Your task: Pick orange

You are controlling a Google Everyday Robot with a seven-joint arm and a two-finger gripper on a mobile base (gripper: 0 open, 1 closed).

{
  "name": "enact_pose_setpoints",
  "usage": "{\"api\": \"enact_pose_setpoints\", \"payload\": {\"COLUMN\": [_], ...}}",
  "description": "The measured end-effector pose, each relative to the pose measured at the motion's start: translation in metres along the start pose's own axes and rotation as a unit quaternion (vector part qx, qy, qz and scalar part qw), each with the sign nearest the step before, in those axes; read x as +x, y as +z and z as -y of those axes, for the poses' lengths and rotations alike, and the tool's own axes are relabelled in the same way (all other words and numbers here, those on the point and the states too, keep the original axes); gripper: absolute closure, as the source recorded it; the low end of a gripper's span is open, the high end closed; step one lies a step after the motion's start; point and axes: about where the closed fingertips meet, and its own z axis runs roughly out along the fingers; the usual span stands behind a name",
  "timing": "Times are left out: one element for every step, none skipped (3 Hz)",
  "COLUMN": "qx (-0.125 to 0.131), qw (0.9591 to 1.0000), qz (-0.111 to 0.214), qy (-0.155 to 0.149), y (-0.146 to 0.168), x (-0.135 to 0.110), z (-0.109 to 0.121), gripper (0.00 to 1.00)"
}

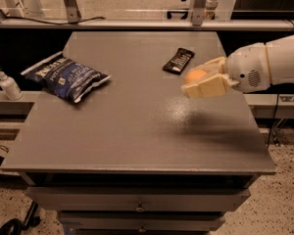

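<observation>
The orange (196, 75) is a small round orange fruit held between the cream fingers (208, 86) of my gripper (202, 77). The gripper is shut on it and holds it lifted above the right part of the grey table (132, 131). The white arm (264, 65) comes in from the right edge. The fingers hide part of the orange.
A blue chip bag (66, 77) lies at the table's left. A dark snack bar (179, 60) lies at the back, just left of the gripper. A small white bottle (9, 84) stands on a shelf off the table's left side. Drawers sit below the front edge.
</observation>
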Motion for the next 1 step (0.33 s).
{"api": "enact_pose_setpoints", "payload": {"qx": [-0.01], "qw": [0.9997], "qz": [0.022], "qy": [0.006], "y": [0.0005], "x": [-0.0143], "z": [-0.0072], "gripper": [1.0]}}
